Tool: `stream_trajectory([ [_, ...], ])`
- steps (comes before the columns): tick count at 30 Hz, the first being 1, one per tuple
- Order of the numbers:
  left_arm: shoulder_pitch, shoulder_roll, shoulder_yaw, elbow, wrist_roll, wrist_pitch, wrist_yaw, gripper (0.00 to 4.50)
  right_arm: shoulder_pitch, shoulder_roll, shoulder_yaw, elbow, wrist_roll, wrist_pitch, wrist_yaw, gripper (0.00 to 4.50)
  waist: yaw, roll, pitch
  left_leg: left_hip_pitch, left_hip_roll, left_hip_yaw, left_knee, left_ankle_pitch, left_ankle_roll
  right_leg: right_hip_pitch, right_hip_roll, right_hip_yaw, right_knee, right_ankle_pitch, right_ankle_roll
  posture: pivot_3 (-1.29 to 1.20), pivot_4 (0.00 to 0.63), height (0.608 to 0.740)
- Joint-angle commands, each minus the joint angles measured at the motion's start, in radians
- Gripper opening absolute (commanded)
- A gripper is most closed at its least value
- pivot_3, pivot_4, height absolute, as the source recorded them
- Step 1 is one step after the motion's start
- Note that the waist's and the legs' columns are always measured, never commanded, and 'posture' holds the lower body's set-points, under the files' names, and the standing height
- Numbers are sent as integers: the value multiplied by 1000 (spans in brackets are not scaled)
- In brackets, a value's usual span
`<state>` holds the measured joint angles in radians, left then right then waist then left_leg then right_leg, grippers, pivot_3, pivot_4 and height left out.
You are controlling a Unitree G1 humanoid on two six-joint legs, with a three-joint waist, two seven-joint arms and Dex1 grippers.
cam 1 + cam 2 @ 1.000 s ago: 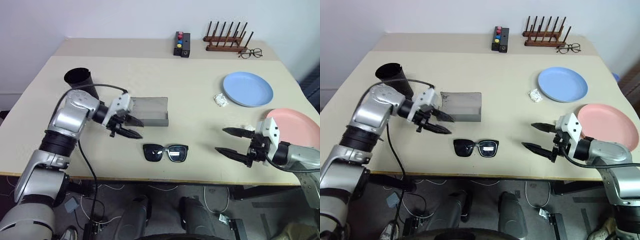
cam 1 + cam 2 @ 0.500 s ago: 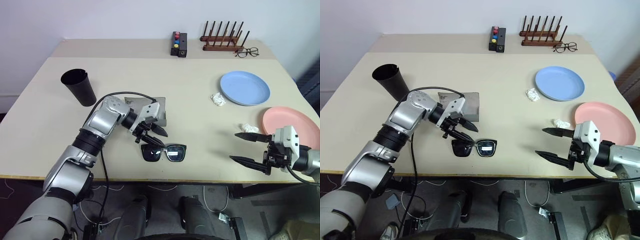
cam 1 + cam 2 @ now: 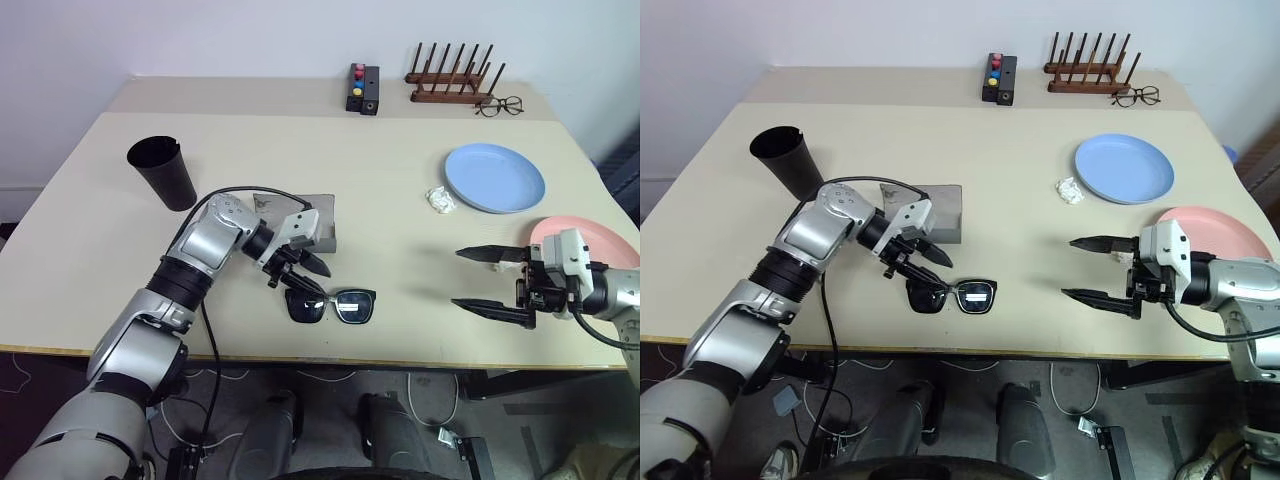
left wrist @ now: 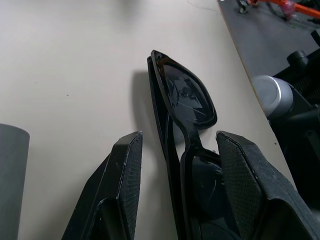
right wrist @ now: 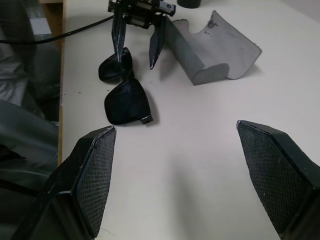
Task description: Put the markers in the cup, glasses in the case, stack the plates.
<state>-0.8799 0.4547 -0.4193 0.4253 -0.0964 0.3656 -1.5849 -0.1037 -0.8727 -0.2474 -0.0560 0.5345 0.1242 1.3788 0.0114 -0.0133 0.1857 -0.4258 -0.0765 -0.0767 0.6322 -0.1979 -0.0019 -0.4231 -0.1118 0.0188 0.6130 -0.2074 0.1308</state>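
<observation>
Left gripper (image 3: 300, 271): fingers apart, straddling one end of the sunglasses (image 3: 331, 305).
Right gripper (image 3: 482, 279): fingers wide apart, holding nothing.

Beige table (image 3: 400, 150) against plain white wall (image 3: 250, 35)

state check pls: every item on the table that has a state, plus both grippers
Black thick-framed sunglasses: folded, on table, not gripped.
Grey hard glasses case: lid open.
Tall black plastic cup: upright.
Light blue round plate: flat, unstacked.
Pink round plate: flat, unstacked.
Thin wire-framed spectacles: by wooden rack.
Left gripper: open, straddling one sunglasses lens.
Right gripper: open, empty.
</observation>
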Motion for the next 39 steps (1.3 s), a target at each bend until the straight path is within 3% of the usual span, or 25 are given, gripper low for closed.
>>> stream_trajectory([
  [1,-15,7,-12,-39,2,2,-20,2357,-17,9,-1,-16,11,-12,-2,3938,0,0,0,0,0,0,0,0,0,0,0,0,0,0,0,0,150,740],
  [15,-45,2,-88,-3,5,-34,-30,2357,-8,32,23,-57,14,-6,-41,3938,0,0,0,0,0,0,0,0,0,0,0,0,0,0,0,0,150,740],
  [18,-50,-5,-94,10,9,-34,-30,1551,-1,36,21,-74,18,2,-56,3938,1,0,0,0,0,0,0,0,0,0,0,0,0,0,0,0,150,740],
  [21,-50,-9,-103,27,33,-58,-30,59,6,37,19,-85,19,4,-68,3938,0,0,0,0,0,0,0,0,0,0,0,0,0,0,0,0,150,740],
  [31,-59,-27,-86,71,26,-95,-4,20,31,42,8,-109,20,2,-108,3938,0,0,0,0,0,0,0,0,0,0,0,0,0,0,0,0,150,740],
  [34,-60,-29,-61,65,8,-73,-11,833,33,43,7,-111,20,3,-117,3938,1,0,0,0,0,0,0,0,0,0,0,0,0,0,0,0,150,740],
  [38,-39,-27,-34,28,-13,-28,-1,2645,33,46,9,-111,19,1,-128,3938,0,0,0,0,0,0,0,0,0,0,0,0,0,0,0,0,150,740],
  [39,-35,-27,-29,19,-17,-16,0,2645,32,46,10,-110,19,0,-130,3938,-1,0,0,0,0,0,0,0,0,0,0,0,0,0,0,0,150,740],
])
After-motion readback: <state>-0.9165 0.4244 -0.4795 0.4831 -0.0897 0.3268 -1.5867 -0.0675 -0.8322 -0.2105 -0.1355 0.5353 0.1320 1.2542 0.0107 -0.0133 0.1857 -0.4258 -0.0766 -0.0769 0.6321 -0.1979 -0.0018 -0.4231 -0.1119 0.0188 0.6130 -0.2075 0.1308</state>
